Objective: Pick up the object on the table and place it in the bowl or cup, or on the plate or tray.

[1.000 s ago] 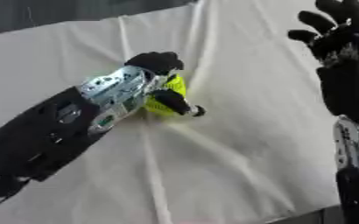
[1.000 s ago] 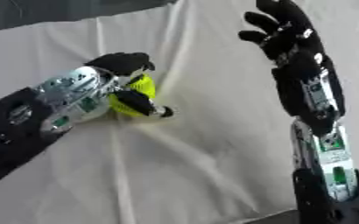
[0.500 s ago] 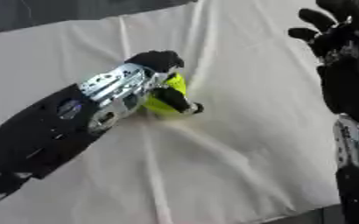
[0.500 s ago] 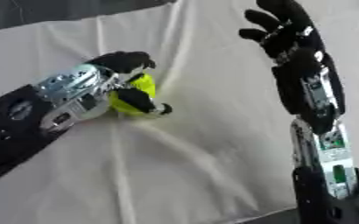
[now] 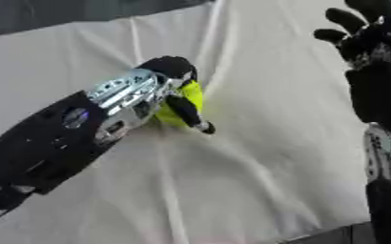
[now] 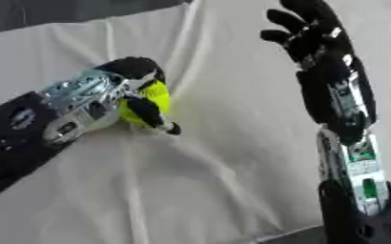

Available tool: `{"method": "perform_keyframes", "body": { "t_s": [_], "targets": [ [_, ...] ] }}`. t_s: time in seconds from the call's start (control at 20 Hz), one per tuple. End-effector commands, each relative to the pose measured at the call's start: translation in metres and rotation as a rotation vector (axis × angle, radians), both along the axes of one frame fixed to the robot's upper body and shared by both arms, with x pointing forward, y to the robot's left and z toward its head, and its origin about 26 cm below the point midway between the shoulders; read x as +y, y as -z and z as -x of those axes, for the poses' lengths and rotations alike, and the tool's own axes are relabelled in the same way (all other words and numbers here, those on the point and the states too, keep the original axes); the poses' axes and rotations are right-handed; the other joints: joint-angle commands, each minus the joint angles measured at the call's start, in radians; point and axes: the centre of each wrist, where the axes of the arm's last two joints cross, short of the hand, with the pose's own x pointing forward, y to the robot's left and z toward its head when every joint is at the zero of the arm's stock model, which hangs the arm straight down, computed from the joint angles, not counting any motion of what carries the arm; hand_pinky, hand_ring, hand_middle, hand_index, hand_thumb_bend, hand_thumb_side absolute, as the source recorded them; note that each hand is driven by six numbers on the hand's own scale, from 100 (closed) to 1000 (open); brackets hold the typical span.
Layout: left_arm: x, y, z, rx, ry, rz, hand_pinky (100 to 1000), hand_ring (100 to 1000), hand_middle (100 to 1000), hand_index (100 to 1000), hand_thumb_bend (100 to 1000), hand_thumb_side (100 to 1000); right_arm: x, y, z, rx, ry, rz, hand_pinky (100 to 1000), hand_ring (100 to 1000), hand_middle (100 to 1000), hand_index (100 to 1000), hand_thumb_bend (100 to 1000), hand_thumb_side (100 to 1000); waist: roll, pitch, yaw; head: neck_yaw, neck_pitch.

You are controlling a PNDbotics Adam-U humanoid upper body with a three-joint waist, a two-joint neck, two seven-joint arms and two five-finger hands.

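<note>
Left eye view: the counter [image 5: 257,190], draped in a creased white cloth [image 5: 274,143], fills nearly the whole scene, with a dark strip along the far edge and a dark corner at the near right. My left arm [image 5: 57,138], black with a silver joint plate, comes in from the lower left and lies low across the cloth toward the middle of the counter. My right forearm [image 6: 349,143] stands along the right side, rising from the near edge, black with a silver and green section partway up. My right hand [image 6: 312,33] is raised at the upper right, well apart from the object, its fingers [image 6: 282,18] spread and straight, holding nothing. My left hand [image 5: 169,86] rests on the cloth at the centre left, its dark fingers [image 5: 186,112] curled round a bright yellow-green object [image 5: 189,97]. The thumb crosses the front of the object and ends on the cloth just beside it; the fingers cap it from the far side. The object sits on the cloth inside that grasp, only a part of its rounded yellow-green surface showing between my fingers. The cloth is puckered into folds running away from the object toward the near right.
</note>
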Motion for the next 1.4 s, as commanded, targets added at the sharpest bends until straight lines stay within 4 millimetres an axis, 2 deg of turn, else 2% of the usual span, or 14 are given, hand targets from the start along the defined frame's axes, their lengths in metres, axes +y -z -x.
{"method": "perform_keyframes", "body": {
  "t_s": [0.05, 0.15, 0.25, 0.55, 0.6, 0.65, 0.75, 1.0, 1.25, 1.4],
  "targets": [
    [-0.002, 0.004, 0.005, 0.238, -0.235, 0.018, 100, 315, 623, 408, 707, 398, 0.000, -0.006, 0.002, -0.031, 0.001, -0.004, 850, 916, 938, 1000, 100, 849, -0.008, -0.009, 0.003, -0.011, 0.002],
    [-0.005, -0.005, 0.010, 0.158, -0.198, -0.017, 100, 273, 570, 348, 701, 372, -0.001, -0.006, 0.002, -0.030, 0.003, -0.005, 850, 916, 938, 1000, 100, 850, -0.008, -0.009, 0.005, -0.012, 0.003],
    [-0.007, -0.013, 0.016, 0.067, -0.160, -0.068, 100, 201, 495, 273, 649, 352, -0.001, -0.006, 0.002, -0.030, 0.004, -0.005, 850, 916, 938, 1000, 100, 849, -0.009, -0.009, 0.006, -0.014, 0.004],
    [-0.009, -0.025, 0.024, -0.069, -0.105, -0.151, 100, 100, 394, 182, 643, 323, -0.001, -0.005, 0.002, -0.030, 0.007, -0.005, 850, 916, 938, 1000, 100, 850, -0.011, -0.009, 0.008, -0.016, 0.006],
    [-0.009, -0.026, 0.025, -0.081, -0.100, -0.156, 100, 100, 369, 168, 599, 264, -0.001, -0.005, 0.002, -0.029, 0.007, -0.006, 849, 916, 938, 1000, 100, 850, -0.011, -0.009, 0.009, -0.017, 0.006],
    [-0.010, -0.031, 0.027, -0.106, -0.095, -0.159, 100, 100, 346, 155, 515, 214, -0.001, -0.005, 0.002, -0.029, 0.008, -0.006, 849, 916, 937, 1000, 100, 849, -0.011, -0.009, 0.009, -0.017, 0.006],
    [-0.011, -0.037, 0.032, -0.146, -0.087, -0.160, 100, 100, 337, 150, 500, 177, -0.002, -0.005, 0.002, -0.028, 0.008, -0.005, 850, 916, 938, 1000, 100, 850, -0.011, -0.010, 0.010, -0.018, 0.006],
    [-0.009, -0.051, 0.040, -0.206, -0.090, -0.139, 100, 100, 343, 152, 494, 195, -0.002, -0.003, 0.002, -0.023, 0.010, -0.003, 850, 917, 938, 1000, 100, 852, -0.011, -0.013, 0.013, -0.021, 0.004],
    [0.001, -0.084, 0.062, -0.324, -0.066, -0.117, 100, 100, 348, 154, 498, 204, -0.005, 0.001, 0.003, -0.007, 0.021, 0.007, 852, 918, 938, 1000, 100, 854, -0.008, -0.024, 0.029, -0.033, 0.009],
    [0.011, -0.097, 0.069, -0.356, -0.075, -0.107, 100, 100, 349, 154, 499, 205, -0.007, 0.004, 0.003, 0.000, 0.027, 0.012, 852, 918, 938, 1000, 100, 854, -0.005, -0.031, 0.038, -0.039, 0.010]
  ]
}}
